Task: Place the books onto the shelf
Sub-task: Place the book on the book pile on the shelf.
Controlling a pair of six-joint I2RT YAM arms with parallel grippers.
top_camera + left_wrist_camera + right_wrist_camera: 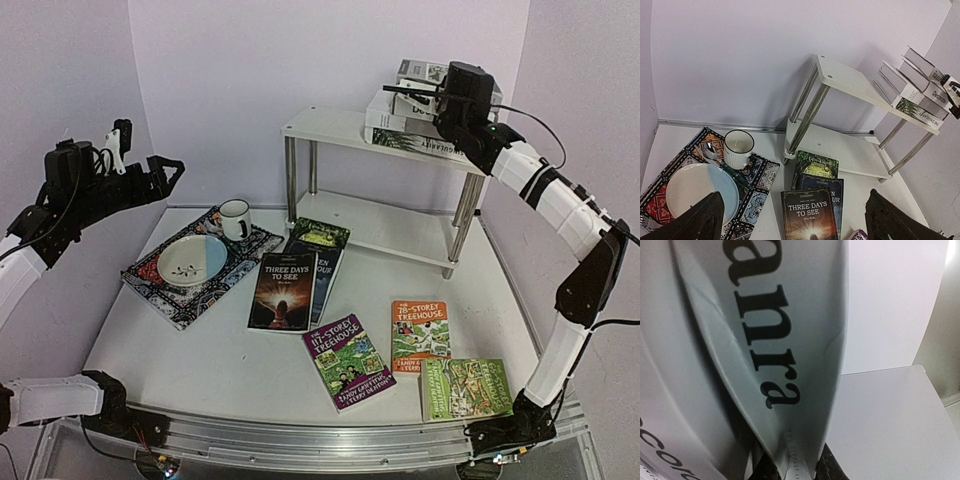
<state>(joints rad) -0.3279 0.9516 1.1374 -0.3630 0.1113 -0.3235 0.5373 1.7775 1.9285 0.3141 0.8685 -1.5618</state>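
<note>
The white two-tier shelf (340, 128) stands at the back. A stack of large white and grey books (405, 128) lies on its top board's right end. My right gripper (443, 92) is shut on the topmost grey book (770, 340), whose lettered spine fills the right wrist view. Its black fingertips (827, 467) pinch the book's lower edge. On the table lie "Three Days to See" (283, 290), a blue book (328, 275), a green book (320, 235), and purple (347, 360), orange (419, 335) and green (465, 388) Treehouse paperbacks. My left gripper (150, 178) hangs open and holds nothing, high at the left.
A patterned mat (190, 300) at the left carries a plate (192, 258), a white mug (235, 218) and a spoon (710, 150). Lilac walls close in behind and on both sides. The shelf's lower board (400, 232) is bare.
</note>
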